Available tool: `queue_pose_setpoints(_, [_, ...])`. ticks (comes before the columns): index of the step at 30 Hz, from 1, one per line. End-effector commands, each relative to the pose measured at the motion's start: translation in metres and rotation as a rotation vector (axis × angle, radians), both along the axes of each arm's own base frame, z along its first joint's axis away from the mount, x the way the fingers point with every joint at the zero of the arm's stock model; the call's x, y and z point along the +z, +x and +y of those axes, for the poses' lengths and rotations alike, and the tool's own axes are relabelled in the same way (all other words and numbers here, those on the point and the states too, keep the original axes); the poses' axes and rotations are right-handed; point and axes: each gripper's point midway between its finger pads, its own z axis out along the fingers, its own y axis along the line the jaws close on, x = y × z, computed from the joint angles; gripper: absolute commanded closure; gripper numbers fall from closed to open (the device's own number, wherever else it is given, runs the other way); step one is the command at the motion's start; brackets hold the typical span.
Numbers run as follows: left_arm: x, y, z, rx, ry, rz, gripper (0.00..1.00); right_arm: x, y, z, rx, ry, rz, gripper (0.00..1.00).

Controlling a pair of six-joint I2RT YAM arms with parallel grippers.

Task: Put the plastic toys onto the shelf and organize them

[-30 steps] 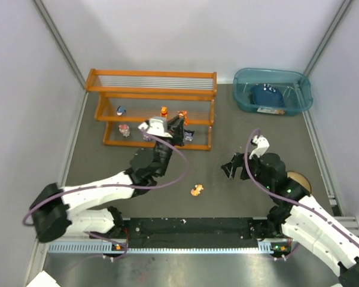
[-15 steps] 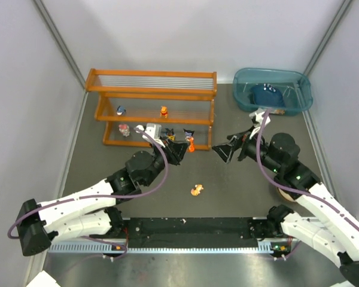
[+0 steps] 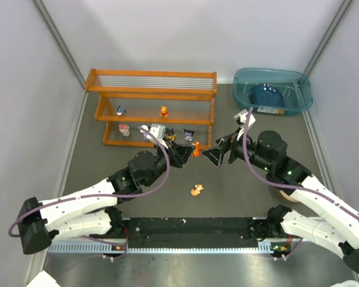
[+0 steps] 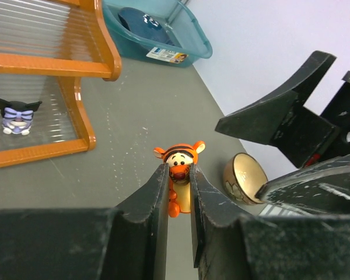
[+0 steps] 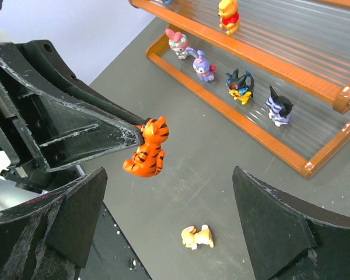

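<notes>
pinching the orange tiger toy [image 4: 178,168] high on its body, clamped tight in the left gripper [image 4: 178,178], aloft just off the right front corner of the shelf [image 3: 152,91]. offered outward with torso and legs left bare, probably to give a second grip somewhere to land. facing it from the side away from the shelf: the right gripper [image 3: 210,153], spread wide, holding nothing, seemingly lined up for a hand-over. counting four small figures along the shelf's bottom tier and a yellow bear [image 5: 228,11] on the middle one. lying tipped on the table well in front of the shelf, a tan toy [image 5: 197,236], not yet shelved.
</notes>
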Motion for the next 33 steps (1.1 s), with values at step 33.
queue_pose_setpoints(33, [0.058,-0.016,-0.030,-0.107,-0.163,-0.039,1.00,0.001,-0.004,0.028,0.104,0.026,0.048,0.40])
